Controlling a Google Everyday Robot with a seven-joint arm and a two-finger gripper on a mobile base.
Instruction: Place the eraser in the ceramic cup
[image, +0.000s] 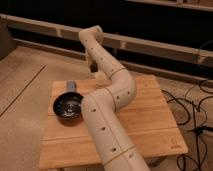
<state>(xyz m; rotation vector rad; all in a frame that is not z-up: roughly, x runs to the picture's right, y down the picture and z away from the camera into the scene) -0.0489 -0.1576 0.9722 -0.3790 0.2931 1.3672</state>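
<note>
Progress: the task looked unfinished. No eraser could be seen inside the cup, and the drop was judged not yet done.
Claw (91, 63): it hung down from the wrist above the far edge of the table (150, 125), toward the picture's left. Its fingers were closed tight. Whether anything was pinched between them could not be told.
Eraser: no small dark block showed anywhere on the bare wood. It may have sat between the closed fingers or lain hidden behind the arm (107, 125), but that was only a guess.
Cup (101, 78): a pale shape stood at the far edge of the table, just beside the bend of the arm and partly hidden by it. It was taken to be the cup.
Cup against claw: the cup lay below the claw and a little to the right in the picture, near it but apart. The claw did not appear to be straight above the rim.
Other things: a wide dark bowl (67, 107) sat on the left part of the table, with a grey-blue block (71, 86) just behind it. Neither was part of the job.
Left to do: if the eraser was indeed held, the claw needed to come over the cup's mouth, lower and let go. If not, the eraser had first to be found and picked up.
</note>
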